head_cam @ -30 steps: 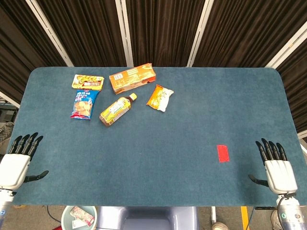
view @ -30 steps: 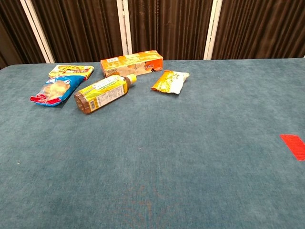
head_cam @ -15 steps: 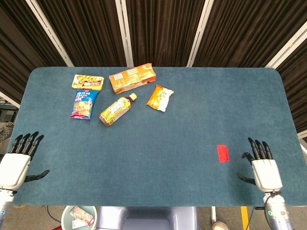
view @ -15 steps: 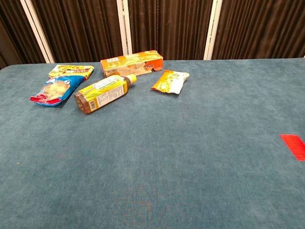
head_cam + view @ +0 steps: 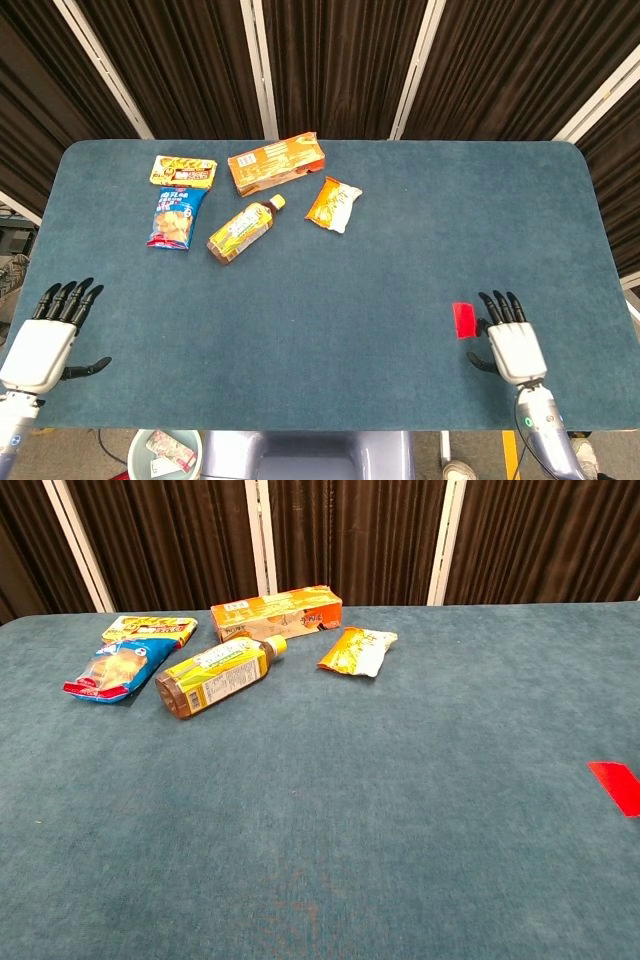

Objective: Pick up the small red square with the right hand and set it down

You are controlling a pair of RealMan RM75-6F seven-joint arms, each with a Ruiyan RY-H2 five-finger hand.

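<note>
The small red square [image 5: 464,320] lies flat on the blue table [image 5: 400,240], toward the front right; the chest view shows it [image 5: 617,785] at the right edge. My right hand [image 5: 509,342] hovers just right of it with fingers spread and nothing in it, its fingertips [image 5: 487,301] close beside the square. My left hand [image 5: 45,336] stays at the table's front left corner, also empty with fingers apart. Neither hand appears in the chest view.
At the back left lie an orange box [image 5: 276,163], a yellow snack pack [image 5: 183,171], a blue snack bag [image 5: 174,216], a tea bottle [image 5: 242,229] on its side and an orange-yellow pouch [image 5: 333,204]. Dark curtains hang behind the table.
My right hand has moved left and inward from the table's right edge until it is beside the red square. The left hand shifted only slightly.
</note>
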